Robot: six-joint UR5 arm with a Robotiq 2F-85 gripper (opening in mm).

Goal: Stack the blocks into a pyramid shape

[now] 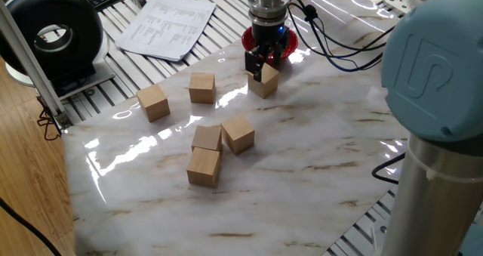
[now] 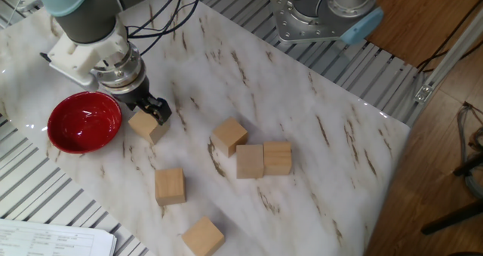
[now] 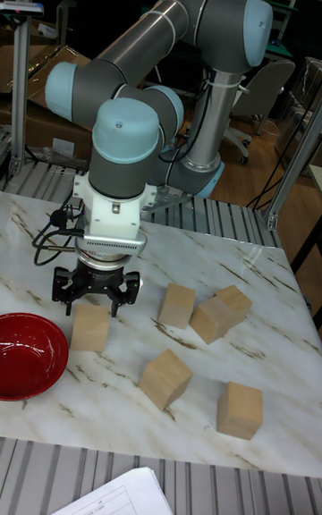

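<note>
One fixed view shows the marble table point(image 1: 302, 173) spread under my arm, with the red bowl point(image 2: 83, 121) near its edge and six blocks scattered on it, none stacked yet. Three blocks sit bunched near the middle: two point(image 2: 250, 161) point(image 2: 278, 158) touching side by side and a third point(image 2: 229, 137) angled just beside them. Two more point(image 2: 170, 186) point(image 2: 202, 236) lie apart toward the paper side. The sixth block point(image 1: 263, 81) rests on the table just beside the bowl, and my gripper point(image 1: 258, 65) hangs right over it, fingers spread and straddling its top; I judge they are not yet closed on it, though the contact is too small to be sure. In the tall view the block point(image 3: 89, 327) looks turned a little against my fingers. That is the risk as I see it: if I close on a skewed block, one finger meets a corner first and the block twists or skids toward the bowl, and a crooked hold would later set it down crooked in the pyramid's base. Closing too high could also let it slip out on the lift.
</note>
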